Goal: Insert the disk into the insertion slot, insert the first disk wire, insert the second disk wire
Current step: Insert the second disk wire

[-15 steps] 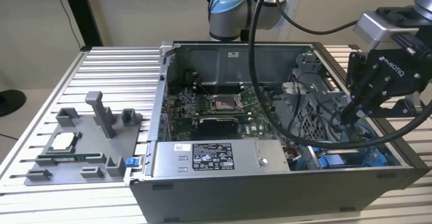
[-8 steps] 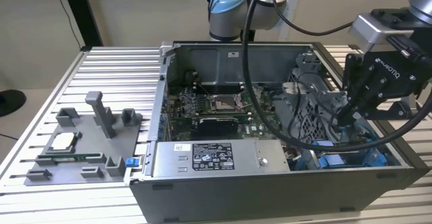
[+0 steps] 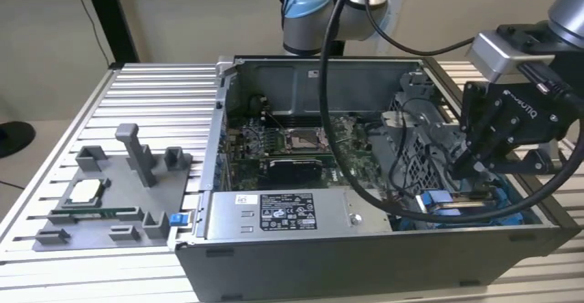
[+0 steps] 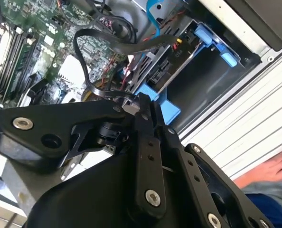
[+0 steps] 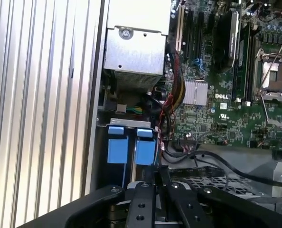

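The disk (image 3: 474,206) lies in the insertion slot (image 3: 513,215) at the case's corner on the exterior view's right, with its blue carrier (image 3: 436,200) showing. My gripper (image 3: 466,169) hangs just above it, shut on a thin black disk wire (image 4: 86,71) that loops up from the fingertips over the motherboard. In the second wrist view the gripper (image 4: 143,100) sits close to the disk's connector edge (image 4: 161,71), beside the blue-railed slot (image 4: 203,34). In the first wrist view the gripper (image 5: 157,172) is near two blue tabs (image 5: 117,149).
The silver power-supply box (image 3: 273,214) lines the case's front wall. The motherboard (image 3: 292,142) fills the middle and the perforated cage (image 3: 420,152) stands behind the slot. A grey fixture tray (image 3: 109,200) sits on the table. A person's hand (image 4: 274,166) rests outside the case.
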Controlling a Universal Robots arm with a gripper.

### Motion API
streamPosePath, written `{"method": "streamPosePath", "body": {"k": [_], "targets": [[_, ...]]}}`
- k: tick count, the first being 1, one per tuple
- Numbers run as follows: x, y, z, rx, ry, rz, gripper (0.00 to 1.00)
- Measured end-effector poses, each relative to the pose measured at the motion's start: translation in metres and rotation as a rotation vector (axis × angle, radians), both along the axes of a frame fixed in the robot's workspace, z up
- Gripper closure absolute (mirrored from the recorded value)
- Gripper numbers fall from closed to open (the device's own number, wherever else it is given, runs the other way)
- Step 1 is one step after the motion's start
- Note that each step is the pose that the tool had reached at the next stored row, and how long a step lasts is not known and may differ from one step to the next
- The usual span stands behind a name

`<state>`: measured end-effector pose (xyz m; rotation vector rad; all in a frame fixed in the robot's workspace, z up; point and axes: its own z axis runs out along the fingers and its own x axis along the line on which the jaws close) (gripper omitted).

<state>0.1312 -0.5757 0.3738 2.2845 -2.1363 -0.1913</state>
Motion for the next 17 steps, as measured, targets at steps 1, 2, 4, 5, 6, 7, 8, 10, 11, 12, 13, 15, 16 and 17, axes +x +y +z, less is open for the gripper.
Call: {"method": "streamPosePath", "body": {"k": [1, 2, 4, 5, 6, 7, 8, 10, 11, 12, 13, 15, 16, 17], "targets": [[-0.001, -0.0013, -0.0011, -0.0002, -0.0037, 0.0, 1.0], [-0.001, -0.0028, -0.002, -0.0003, -0.0078, 0.0, 1.0], [-0.001, -0.007, -0.0038, 0.0, -0.0169, 0.0, 1.0], [-0.001, -0.0091, -0.0045, -0.0001, -0.0217, 0.0, 1.0], [-0.001, -0.0112, -0.0053, -0.0001, -0.0264, 0.0, 1.0], [-0.001, -0.013, -0.0061, -0.0001, -0.0306, 0.0, 1.0], [-0.001, -0.0147, -0.0069, -0.0001, -0.0347, 0.0, 1.0], [-0.001, -0.0176, -0.0088, 0.0, -0.0408, 0.0, 1.0], [-0.001, -0.0191, -0.0096, -0.0001, -0.0441, 0.0, 1.0], [-0.001, -0.0203, -0.0105, 0.0, -0.0478, 0.0, 1.0], [-0.001, -0.0215, -0.0114, 0.0, -0.0514, 0.0, 1.0], [-0.001, -0.0229, -0.0128, 0.0, -0.0583, 0.0, 1.0], [-0.001, -0.0232, -0.0131, 0.0002, -0.0589, 0.0, 1.0], [-0.001, -0.0232, -0.013, 0.0001, -0.0589, 0.0, 1.0]]}}
